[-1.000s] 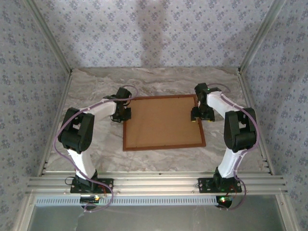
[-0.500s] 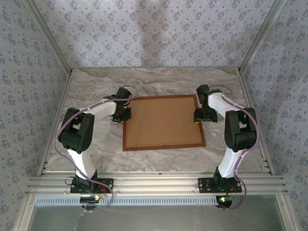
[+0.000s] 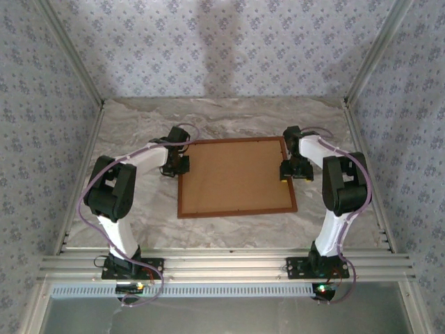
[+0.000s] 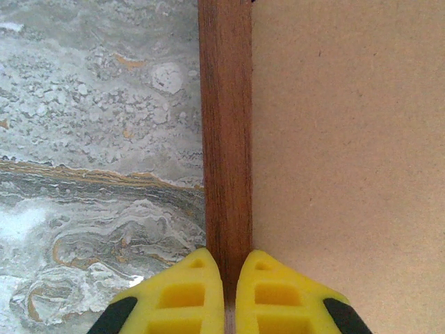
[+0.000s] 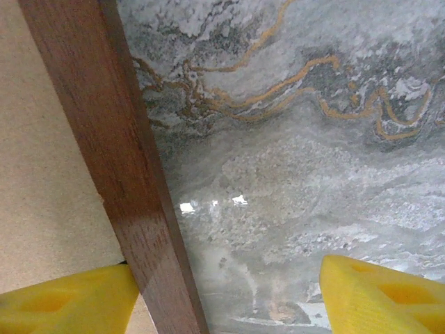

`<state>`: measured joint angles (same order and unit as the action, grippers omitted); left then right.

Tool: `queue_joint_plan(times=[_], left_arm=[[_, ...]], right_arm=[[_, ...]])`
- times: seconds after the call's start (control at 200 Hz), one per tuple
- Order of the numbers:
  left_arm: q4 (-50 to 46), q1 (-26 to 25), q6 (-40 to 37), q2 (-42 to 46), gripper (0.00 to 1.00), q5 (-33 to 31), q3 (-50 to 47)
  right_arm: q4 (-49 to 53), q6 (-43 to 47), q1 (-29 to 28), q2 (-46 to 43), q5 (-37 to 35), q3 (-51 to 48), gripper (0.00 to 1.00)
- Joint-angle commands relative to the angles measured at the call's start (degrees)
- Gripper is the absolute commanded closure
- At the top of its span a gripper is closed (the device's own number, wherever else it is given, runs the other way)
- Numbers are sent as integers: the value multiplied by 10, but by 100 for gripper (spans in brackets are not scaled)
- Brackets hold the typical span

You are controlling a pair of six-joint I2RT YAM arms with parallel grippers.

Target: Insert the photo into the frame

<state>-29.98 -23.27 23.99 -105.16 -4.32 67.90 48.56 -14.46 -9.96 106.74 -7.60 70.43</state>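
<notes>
The frame [image 3: 236, 211] of dark reddish-brown wood lies flat mid-table, with the plain brown backing board [image 3: 233, 175] filling it. The photo is hidden. My left gripper [image 3: 179, 165] sits at the frame's left rail [image 4: 226, 139]. Its yellow fingers [image 4: 184, 296] are shut right over that rail, one tip on each side of its width. At the right rail [image 5: 118, 153] my right gripper [image 3: 291, 171] stands open and straddles the rail. One of its fingers [image 5: 69, 296] is over the backing board and the other is over the table.
The marble-patterned table [image 3: 139, 209] surrounds the frame. Patterned walls close in the back and both sides. An aluminium rail [image 3: 222, 264] runs along the near edge by the arm bases.
My right gripper has shifted slightly outward to the right along the frame's right rail. The left arm and the frame have not moved.
</notes>
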Motion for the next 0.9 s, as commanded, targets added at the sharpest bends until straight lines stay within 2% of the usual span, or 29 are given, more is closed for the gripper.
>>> queue_joint_plan(times=[0.0,0.35,0.49,0.565,0.625,0.655,0.895], left_arm=[[-13,-1,-7,17,100,10,7],[-44,6,-23,37,100,-15,32],[-61,18,-35,44,88,-27,46],[-69,25,-37,48,77,-33,55],[-76,29,-38,50,62,-39,66],[-79,32,-39,50,58,-41,71],[-110,38,-47,33,53,-51,105]], right_arm=[[-13,7,4,39,21,-13,27],[-5,21,18,-48,30,25,27],[-44,34,28,-34,68,36,28],[-65,37,34,-17,93,41,30],[-77,43,38,-1,109,47,32],[-81,45,40,8,116,51,33],[-108,66,41,47,153,63,40]])
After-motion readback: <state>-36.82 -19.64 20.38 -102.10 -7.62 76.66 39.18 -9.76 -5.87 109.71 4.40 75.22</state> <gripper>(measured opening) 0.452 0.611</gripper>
